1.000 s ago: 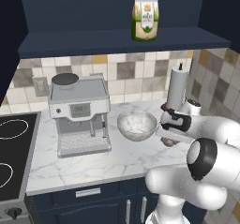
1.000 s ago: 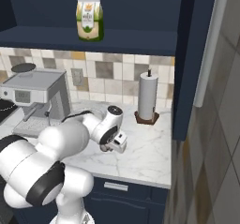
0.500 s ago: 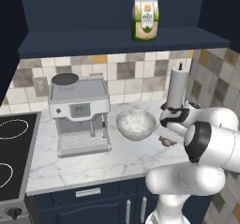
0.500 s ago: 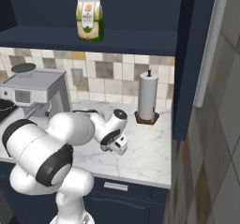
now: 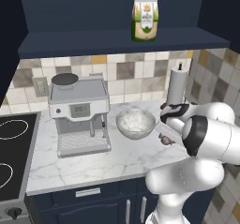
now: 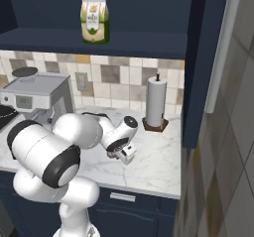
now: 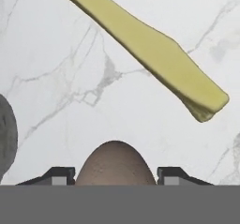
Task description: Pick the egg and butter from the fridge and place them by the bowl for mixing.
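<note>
Egg held low over the marble counter (image 7: pixel 56 54), beside the bowl.

We see our gripper (image 7: pixel 115 177) pinching the egg (image 7: pixel 115 164) between its two fingertips (image 7: pixel 57 175), just right of the bowl (image 5: pixel 135 123). The butter (image 7: pixel 145 49) lies flat on the marble ahead of the egg, apart from it. A paper-towel roll (image 6: pixel 155 102) stands behind.

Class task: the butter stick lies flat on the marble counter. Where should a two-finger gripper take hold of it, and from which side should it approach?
Grip the butter at its middle, across the narrow width, coming straight down from above. It is a long, thin stick lying flat on the counter, so its two long sides give parallel faces. The egg sits between the fingertips, so set it down first.
</note>
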{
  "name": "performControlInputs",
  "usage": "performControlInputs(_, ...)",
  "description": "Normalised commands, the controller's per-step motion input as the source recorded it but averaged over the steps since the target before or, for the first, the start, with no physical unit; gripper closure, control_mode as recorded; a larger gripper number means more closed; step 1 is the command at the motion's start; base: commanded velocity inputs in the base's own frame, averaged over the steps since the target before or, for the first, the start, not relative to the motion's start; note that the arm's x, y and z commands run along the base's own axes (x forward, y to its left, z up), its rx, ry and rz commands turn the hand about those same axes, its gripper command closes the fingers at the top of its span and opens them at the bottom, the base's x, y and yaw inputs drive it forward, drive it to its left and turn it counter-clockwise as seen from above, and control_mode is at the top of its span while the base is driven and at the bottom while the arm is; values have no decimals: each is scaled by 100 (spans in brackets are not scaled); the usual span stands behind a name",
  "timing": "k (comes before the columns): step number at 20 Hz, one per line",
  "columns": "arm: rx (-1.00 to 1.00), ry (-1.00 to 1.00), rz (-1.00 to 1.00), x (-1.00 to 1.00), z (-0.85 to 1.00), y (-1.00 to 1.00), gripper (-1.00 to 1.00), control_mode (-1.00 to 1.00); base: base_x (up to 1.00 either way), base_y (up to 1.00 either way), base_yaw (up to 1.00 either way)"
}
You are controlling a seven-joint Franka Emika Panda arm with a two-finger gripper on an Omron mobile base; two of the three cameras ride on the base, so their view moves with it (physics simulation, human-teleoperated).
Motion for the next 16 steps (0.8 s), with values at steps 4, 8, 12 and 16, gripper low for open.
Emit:
performControlInputs(4,3,-1,-6,-8,-10,-1,-100,-100,0,0,0)
performControlInputs(8,5,0,-5,-8,0,0,-100,-100,0,0,0)
performControlInputs(12,2,0,-6,-15,12,-2,-100,-100,0,0,0)
performControlInputs(16,0,0,-4,-21,35,-3,-100,-100,0,0,0)
